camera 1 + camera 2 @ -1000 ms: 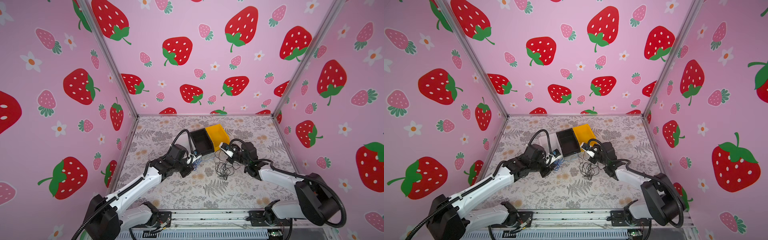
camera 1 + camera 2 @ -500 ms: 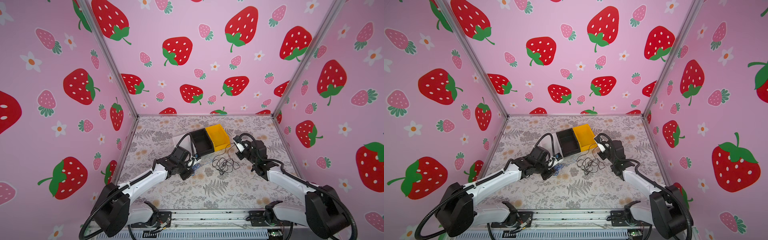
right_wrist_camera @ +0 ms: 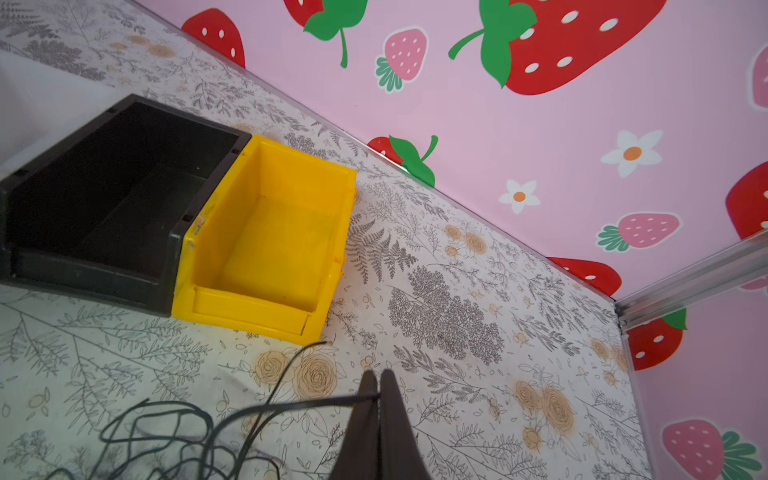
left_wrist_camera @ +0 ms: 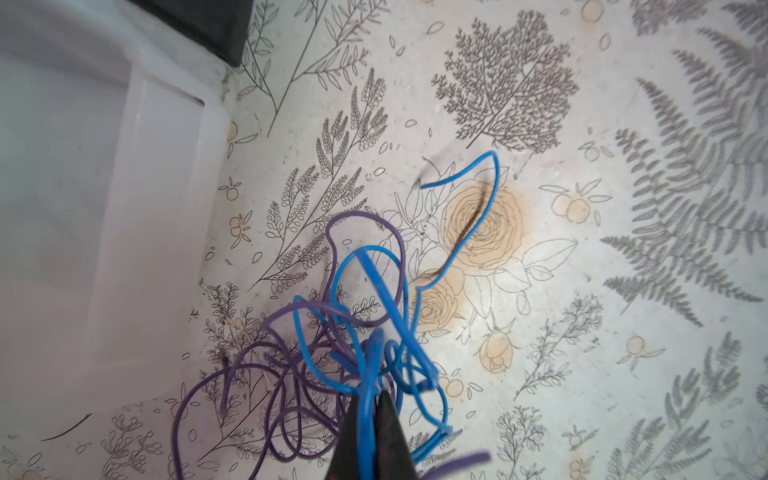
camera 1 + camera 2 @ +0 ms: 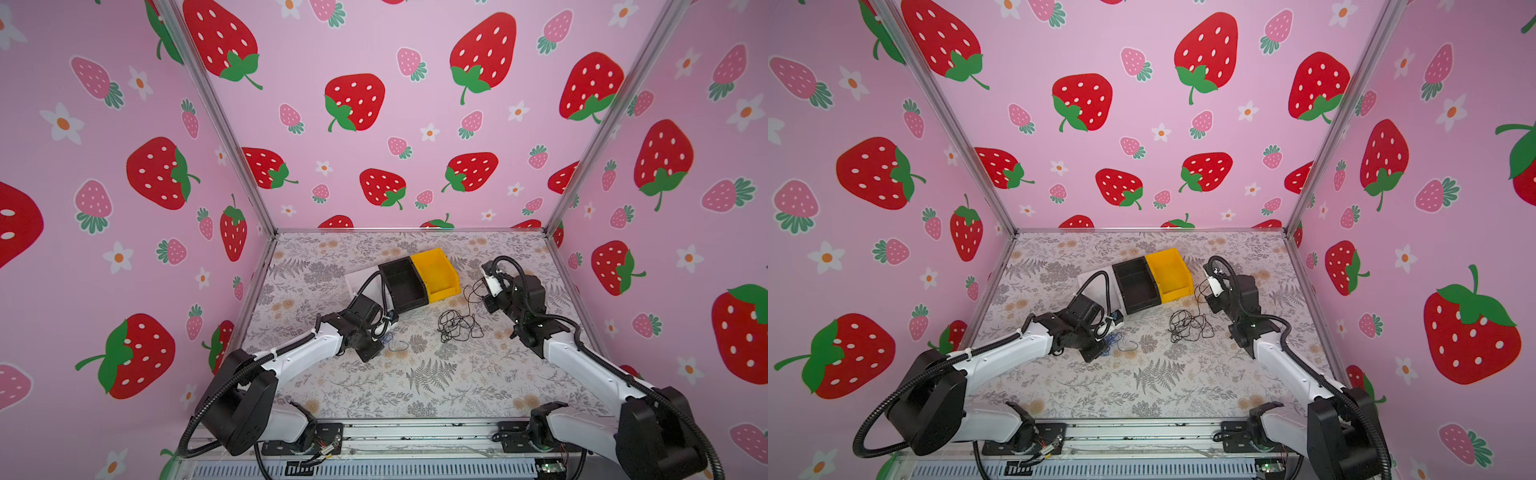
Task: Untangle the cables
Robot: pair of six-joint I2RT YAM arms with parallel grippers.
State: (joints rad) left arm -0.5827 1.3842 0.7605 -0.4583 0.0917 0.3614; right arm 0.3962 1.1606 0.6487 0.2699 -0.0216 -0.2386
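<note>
**Bench** (image 5: pixel 415 386): a floral-print surface that carries everything.

**Arms:** The left arm (image 5: pixel 299 357) reaches in low toward the middle. The right arm (image 5: pixel 582 365) reaches to the far right part of the bench, with its wrist raised.

**Bins:** A black bin (image 5: pixel 405 286) and a yellow bin (image 5: pixel 436 272) stand side by side, touching, toward the back. A white plastic piece (image 4: pixel 124 208) lies just beside the black bin, on the left arm's side.

**Left pincer** (image 4: pixel 371 399): closed, with the blue cable (image 4: pixel 390 307) pinched between its fingers. It sits low over the bench, in front of the black bin.

**Right pincer** (image 3: pixel 378 374): closed on a single strand of the black cable (image 5: pixel 457 326). It is held above the bench, to the right of the yellow bin.

**Cables:**
- In both top views the black cable lies in a loose heap on the bench, between the two pincers and in front of the yellow bin.
- One strand rises from that heap to the right pincer.
- The heap lies apart from the coloured cables.
- The blue cable and the purple cable (image 4: pixel 291 374) are looped through each other under the left pincer.
- The purple loops spread toward the white piece.
- One free end of the blue cable curls out over an orange flower print on the bench.
</note>
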